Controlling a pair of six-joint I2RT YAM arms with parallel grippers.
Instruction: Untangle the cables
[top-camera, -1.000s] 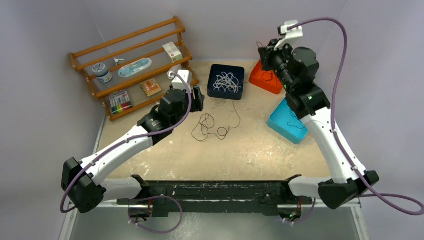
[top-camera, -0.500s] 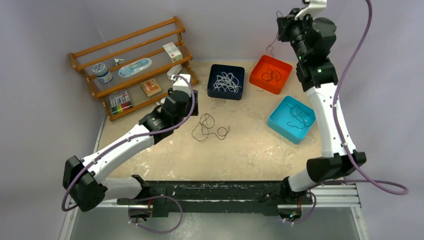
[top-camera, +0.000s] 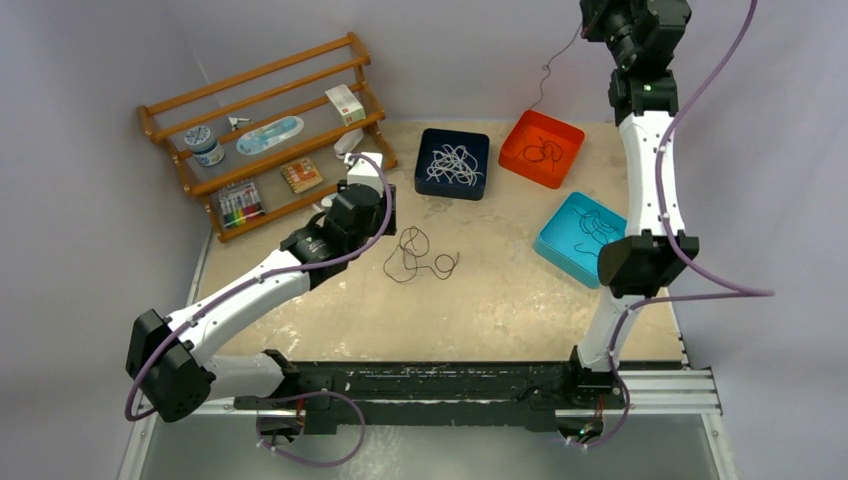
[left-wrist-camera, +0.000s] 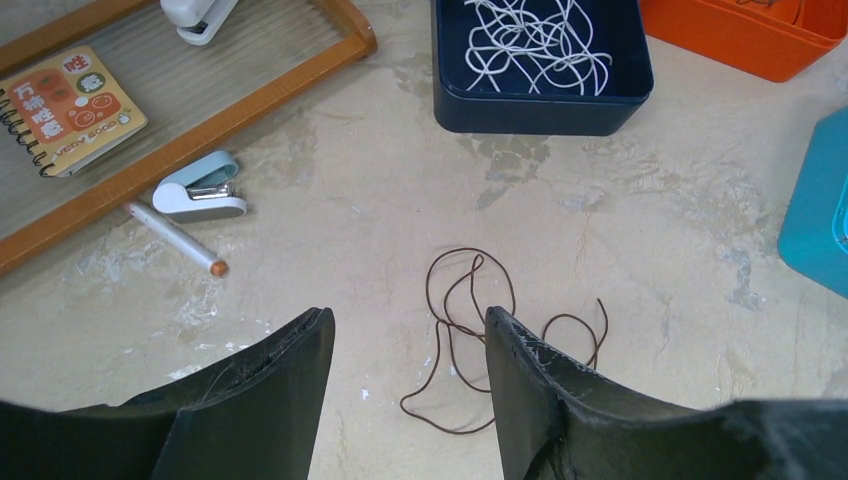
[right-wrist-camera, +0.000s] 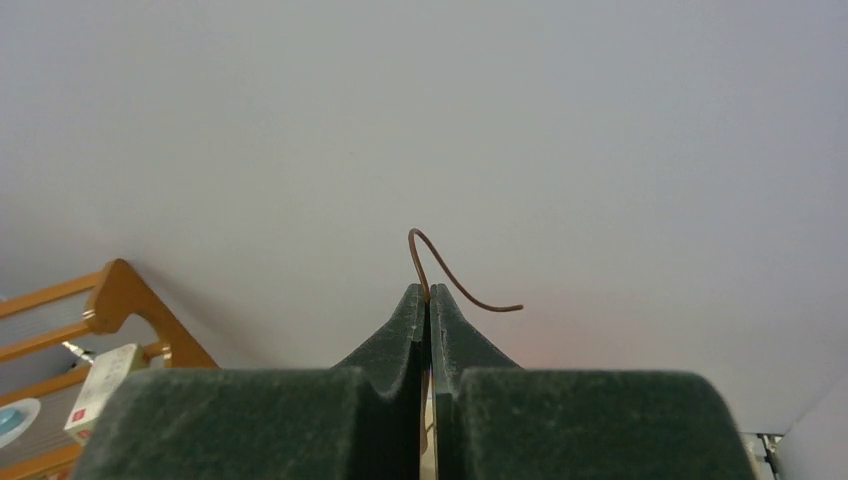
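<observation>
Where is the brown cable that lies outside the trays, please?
In the top view the brown cable lies mid-table, just right of the left end effector and on the near side of the navy tray holding white cables.

A robot lab cell is shown — a desk (top-camera: 500, 300) is boxed in by plain walls (top-camera: 90, 60), a left arm (top-camera: 250, 290) and a right arm (top-camera: 645, 170) are bolted to a rail (top-camera: 430, 385), and a rack (top-camera: 270, 100), a navy bin (top-camera: 452, 193), an orange bin (top-camera: 530, 175) and a blue bin (top-camera: 570, 265) are set out.
</observation>
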